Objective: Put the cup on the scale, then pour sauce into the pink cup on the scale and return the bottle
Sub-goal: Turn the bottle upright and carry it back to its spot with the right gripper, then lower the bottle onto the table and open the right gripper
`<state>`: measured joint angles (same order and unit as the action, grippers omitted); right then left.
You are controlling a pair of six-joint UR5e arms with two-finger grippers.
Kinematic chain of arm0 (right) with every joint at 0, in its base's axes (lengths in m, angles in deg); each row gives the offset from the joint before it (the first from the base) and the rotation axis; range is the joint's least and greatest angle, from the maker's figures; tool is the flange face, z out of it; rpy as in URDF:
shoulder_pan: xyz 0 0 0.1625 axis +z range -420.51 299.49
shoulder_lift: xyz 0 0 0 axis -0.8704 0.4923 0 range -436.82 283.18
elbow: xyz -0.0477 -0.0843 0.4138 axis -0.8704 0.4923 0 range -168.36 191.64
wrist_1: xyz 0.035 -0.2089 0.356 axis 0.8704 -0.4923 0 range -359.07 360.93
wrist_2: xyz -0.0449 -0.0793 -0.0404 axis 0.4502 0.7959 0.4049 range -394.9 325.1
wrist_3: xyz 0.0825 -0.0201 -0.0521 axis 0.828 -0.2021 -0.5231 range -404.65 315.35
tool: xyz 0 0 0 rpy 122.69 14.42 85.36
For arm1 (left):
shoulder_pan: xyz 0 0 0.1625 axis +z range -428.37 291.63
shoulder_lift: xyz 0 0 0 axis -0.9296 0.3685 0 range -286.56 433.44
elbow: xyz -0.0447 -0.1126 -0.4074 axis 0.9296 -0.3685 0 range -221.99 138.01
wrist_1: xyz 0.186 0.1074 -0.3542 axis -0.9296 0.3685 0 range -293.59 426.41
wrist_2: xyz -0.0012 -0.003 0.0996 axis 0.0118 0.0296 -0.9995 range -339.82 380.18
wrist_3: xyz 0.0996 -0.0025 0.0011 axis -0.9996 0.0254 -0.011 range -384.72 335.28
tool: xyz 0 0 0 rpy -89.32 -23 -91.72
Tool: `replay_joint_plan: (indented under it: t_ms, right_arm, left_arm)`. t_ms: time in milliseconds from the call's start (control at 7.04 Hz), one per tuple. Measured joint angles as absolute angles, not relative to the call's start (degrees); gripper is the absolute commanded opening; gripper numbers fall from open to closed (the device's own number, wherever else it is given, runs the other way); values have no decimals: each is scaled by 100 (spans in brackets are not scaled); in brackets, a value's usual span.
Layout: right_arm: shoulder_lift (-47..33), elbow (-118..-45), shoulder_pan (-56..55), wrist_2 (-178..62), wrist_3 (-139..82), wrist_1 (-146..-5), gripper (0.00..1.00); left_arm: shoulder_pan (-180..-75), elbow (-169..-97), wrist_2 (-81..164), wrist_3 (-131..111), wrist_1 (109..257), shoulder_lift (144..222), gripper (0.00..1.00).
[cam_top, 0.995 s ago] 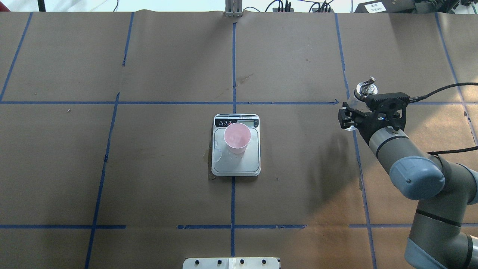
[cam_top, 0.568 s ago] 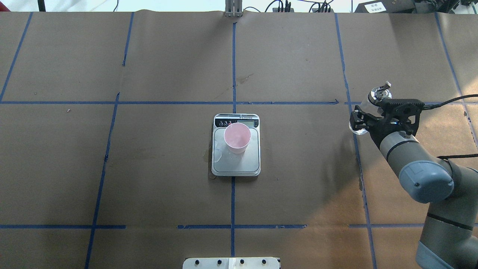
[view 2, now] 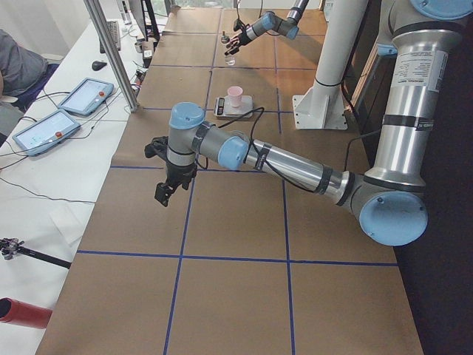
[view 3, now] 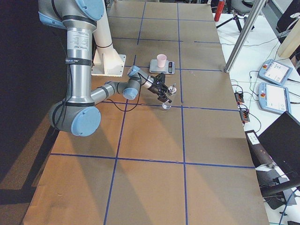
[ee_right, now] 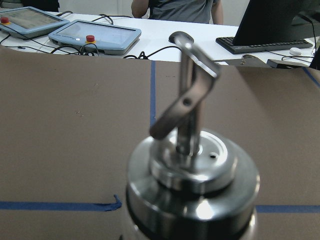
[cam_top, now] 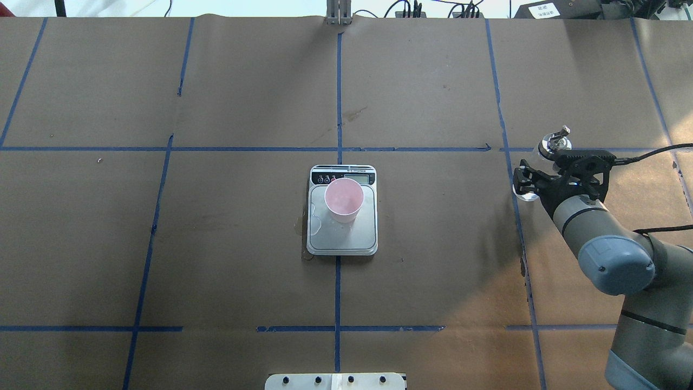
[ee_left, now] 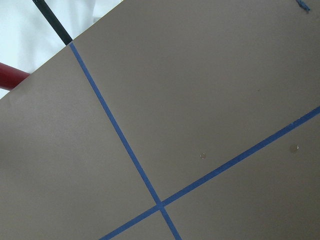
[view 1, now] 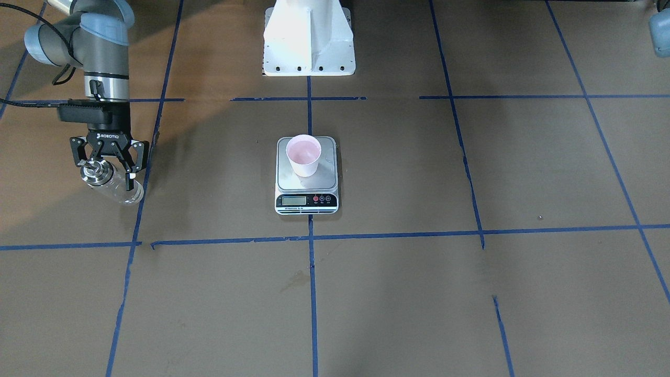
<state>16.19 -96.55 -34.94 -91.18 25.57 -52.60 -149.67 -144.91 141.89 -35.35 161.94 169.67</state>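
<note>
Here, the pink cup (view 1: 303, 153) stands on the scale (view 1: 327, 177) at the middle of the worktop (view 1: 419, 293). Well apart from it, the right gripper (view 1: 107, 173) has its fingers clamped on the tilted glass bottle (view 1: 118, 187), low over the worktop. Let go while tilted, the bottle would likely topple and spill. The left gripper (view 2: 167, 186) has its fingers wide apart.

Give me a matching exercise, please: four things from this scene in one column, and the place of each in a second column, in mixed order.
Things:
1. cup
2. scale
3. bottle
4. left hand

Places:
a. gripped by the right hand
b. over bare brown paper, far from the other three
c. astride the central blue tape line
d. standing on the scale

Pairs: 1-d, 2-c, 3-a, 4-b.
</note>
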Motion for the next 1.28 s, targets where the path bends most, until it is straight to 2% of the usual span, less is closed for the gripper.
replay_joint_plan:
  t_ms: [142,284,426,568,995,1279]
  right_arm:
    - [1591,-9650,-3546,-9127,2558,-5260,8]
    - [1574,-9645,-3607,-9130,2558,-5260,31]
    - [1568,-9638,-3667,-9130,2556,-5258,72]
    - [1565,-9628,-3717,-9121,2550,-5254,99]
    - [1570,-9675,-3763,-9129,2522,-5255,100]
    - [1827,-10094,-3718,-9860,2469,-5312,100]
  left_arm:
    - [-14967,-14486,14187,-3535,16194,16968,100]
    - [-14967,-14480,14187,-3535,16194,16970,100]
    - [-14967,-14473,14184,-3535,16194,16973,100]
    - [-14965,-14461,14180,-3535,16194,16975,100]
    - [-14959,-14441,14173,-3535,16194,16980,100]
    - [-14959,-14448,14173,-3533,16194,16977,100]
